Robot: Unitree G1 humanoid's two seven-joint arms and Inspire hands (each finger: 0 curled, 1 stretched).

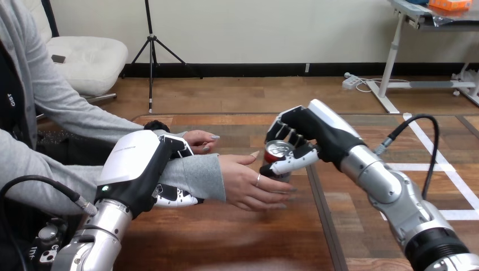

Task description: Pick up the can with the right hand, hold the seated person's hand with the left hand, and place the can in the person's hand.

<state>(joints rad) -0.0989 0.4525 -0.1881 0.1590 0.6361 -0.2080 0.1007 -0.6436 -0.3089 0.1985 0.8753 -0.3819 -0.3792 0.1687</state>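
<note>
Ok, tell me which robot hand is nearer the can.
Right. The right robot hand is curled round the can; the left robot hand clasps the person's forearm, farther left.

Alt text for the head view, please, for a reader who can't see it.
The robot's right hand holds a red-and-silver can, fingers curled round it, beside the person's outstretched hand at the wooden table. Its left hand clasps that arm's grey-sleeved forearm.

This looks like a robotics lab or test room. The wooden bench [237, 243] carries white tape lines [446, 167], and the robot's silver left arm [96, 237] and right arm [395, 197] reach over it beside a seated person [56, 96].
</note>
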